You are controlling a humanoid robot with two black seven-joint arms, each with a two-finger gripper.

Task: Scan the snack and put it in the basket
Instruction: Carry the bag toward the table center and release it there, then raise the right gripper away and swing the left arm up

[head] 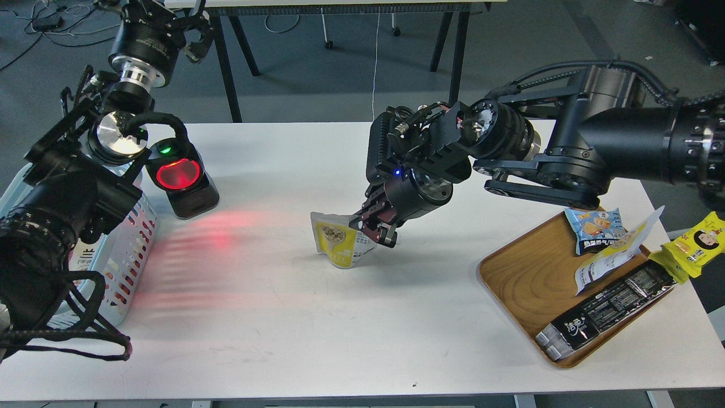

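The snack [337,242], a silvery-white pouch with a yellow panel of round nuts, is gripped at its right edge by my right gripper [372,229]. It hangs low over the middle of the white table [317,334], its bottom edge at or just above the surface. The light blue basket [133,243] stands at the table's left edge, mostly hidden behind my left arm. My left gripper [190,34] is high at the back left, dark and end-on. A black scanner [181,178] with a red glowing window stands beside the basket and casts red light on the table.
A wooden tray [527,277] at the right holds a light-blue packet [595,226], a white-and-yellow pouch [614,255] and a long black pack [612,309]. A yellow packet [694,243] lies at the table's right edge.
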